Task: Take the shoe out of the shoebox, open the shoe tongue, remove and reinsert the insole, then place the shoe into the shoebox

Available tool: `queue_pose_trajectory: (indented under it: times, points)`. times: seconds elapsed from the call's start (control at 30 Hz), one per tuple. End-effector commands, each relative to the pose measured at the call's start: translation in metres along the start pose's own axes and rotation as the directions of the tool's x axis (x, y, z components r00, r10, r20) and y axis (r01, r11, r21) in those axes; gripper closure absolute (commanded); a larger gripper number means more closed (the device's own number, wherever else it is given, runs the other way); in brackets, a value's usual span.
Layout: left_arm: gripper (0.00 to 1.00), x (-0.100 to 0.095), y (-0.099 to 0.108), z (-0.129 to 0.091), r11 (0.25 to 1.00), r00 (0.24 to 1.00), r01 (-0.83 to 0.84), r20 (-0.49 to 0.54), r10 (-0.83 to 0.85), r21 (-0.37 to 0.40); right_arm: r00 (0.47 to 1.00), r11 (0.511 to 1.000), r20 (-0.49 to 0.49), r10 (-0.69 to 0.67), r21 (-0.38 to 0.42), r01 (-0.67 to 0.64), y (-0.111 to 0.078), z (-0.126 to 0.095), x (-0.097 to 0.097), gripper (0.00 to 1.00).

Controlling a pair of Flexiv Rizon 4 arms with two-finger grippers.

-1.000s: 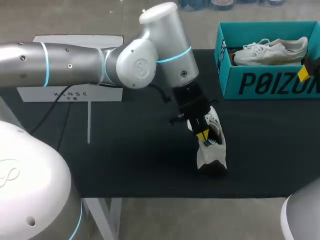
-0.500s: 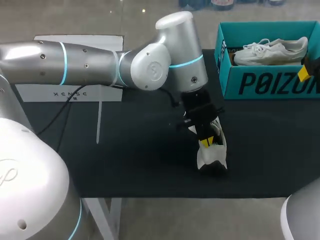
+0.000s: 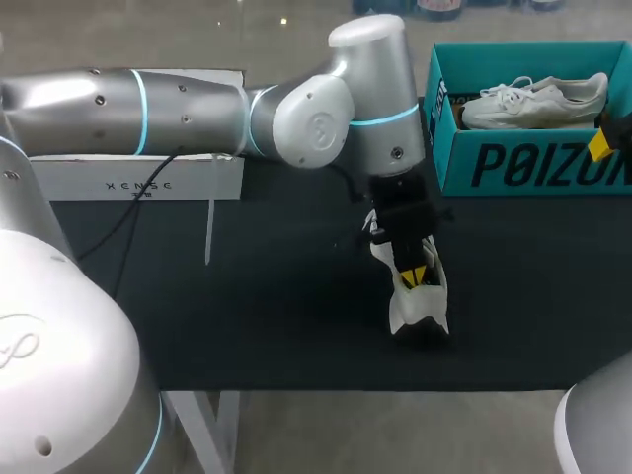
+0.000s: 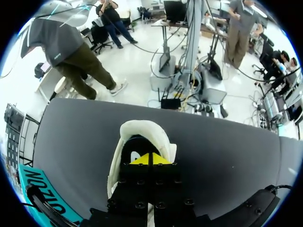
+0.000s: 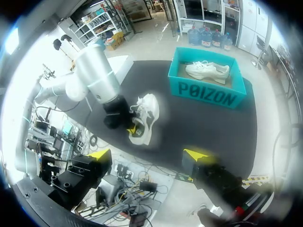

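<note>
Shoe (image 3: 420, 306) stands on the counter (image 3: 247, 296) near the shoebox (image 3: 513, 163), and the head view shows the left claw (image 3: 415, 275) down in its opening. In the left wrist view its tips are pressed together, on the insole or not I cannot tell, so a pull may lift the whole shoe. The right wrist view shows the right claw (image 5: 147, 154) wide open and empty, too far away to steady it.
</note>
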State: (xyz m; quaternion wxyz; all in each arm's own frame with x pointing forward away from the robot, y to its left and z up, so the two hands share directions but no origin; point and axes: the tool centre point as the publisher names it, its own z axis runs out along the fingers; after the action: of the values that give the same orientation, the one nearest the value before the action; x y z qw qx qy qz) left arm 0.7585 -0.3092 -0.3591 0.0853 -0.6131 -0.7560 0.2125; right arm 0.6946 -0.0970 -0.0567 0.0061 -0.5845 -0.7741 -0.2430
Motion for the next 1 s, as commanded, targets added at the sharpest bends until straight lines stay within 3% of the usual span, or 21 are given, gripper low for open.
queue_pose_trajectory:
  times: [0.03,0.3,0.43,0.73,0.87,1.0]
  points:
    - [1.00,-0.019,0.011,0.023,1.000,0.999,-0.013,-0.045,0.014,0.014,1.000,1.000,0.000,0.001,0.006,-0.001,0.003,0.001,0.000,0.00]
    - [1.00,-0.024,0.016,0.057,1.000,0.999,-0.016,-0.030,0.017,0.012,1.000,1.000,0.000,0.001,0.006,-0.001,0.003,0.001,0.000,0.00]
    - [1.00,-0.019,0.011,0.061,1.000,1.000,-0.004,-0.027,0.005,0.020,1.000,1.000,0.000,0.001,0.006,-0.001,0.003,0.001,0.000,0.00]
    - [1.00,-0.005,0.006,0.014,0.997,1.000,-0.011,-0.011,0.010,-0.080,1.000,1.000,0.000,0.001,0.006,-0.001,0.003,0.001,0.000,0.00]
    - [1.00,-0.009,0.002,-0.010,0.988,0.999,-0.049,-0.010,0.048,-0.145,1.000,1.000,0.000,0.001,0.006,-0.001,0.003,0.001,0.000,0.00]
    - [1.00,-0.016,0.003,-0.019,0.975,0.995,-0.101,-0.029,0.097,-0.199,1.000,1.000,0.000,0.001,0.006,-0.001,0.003,0.001,0.000,0.00]
